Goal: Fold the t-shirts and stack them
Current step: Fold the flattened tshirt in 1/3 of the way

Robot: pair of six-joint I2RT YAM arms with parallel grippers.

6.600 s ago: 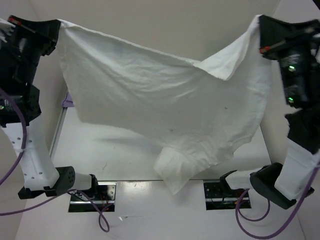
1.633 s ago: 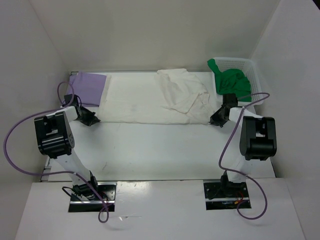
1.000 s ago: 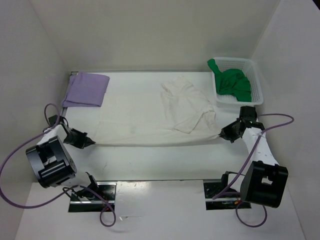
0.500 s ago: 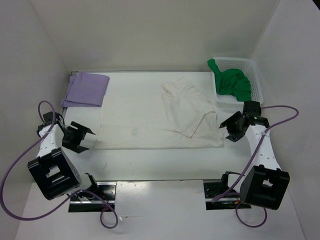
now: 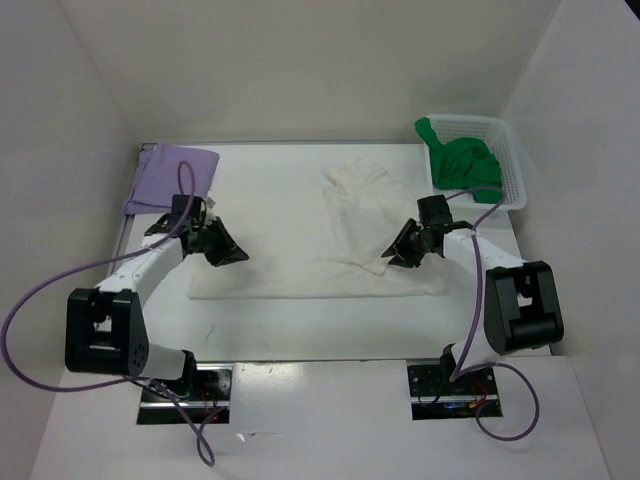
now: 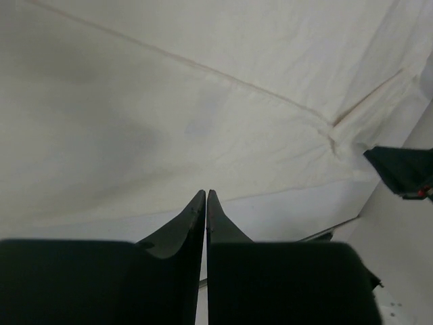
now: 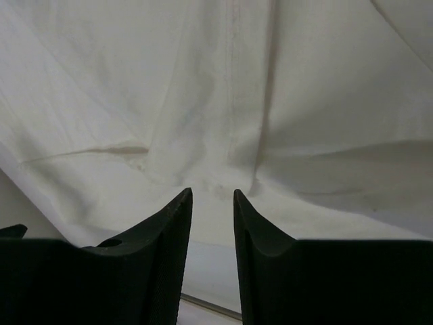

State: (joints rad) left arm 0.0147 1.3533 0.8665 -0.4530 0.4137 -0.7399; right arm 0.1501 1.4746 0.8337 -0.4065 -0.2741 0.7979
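The cream white t-shirt lies spread on the table, with a folded-over part on its right half. My left gripper hovers over its left side, and in the left wrist view its jaws are shut with nothing between them above the cloth. My right gripper is over the shirt's right side; its jaws stand a little open and empty above the cream cloth. The lavender t-shirt lies folded at the back left. The green t-shirt is bunched in the basket.
The white mesh basket stands at the back right corner. White walls close in the table on three sides. Bare table runs between the shirt's near edge and the arm bases. Purple cables trail from both arms.
Both grippers let go of the shirt's near corners and swung inward over it. The left jaws opened and then shut. The right jaws opened wide, shut, and are now opening again.
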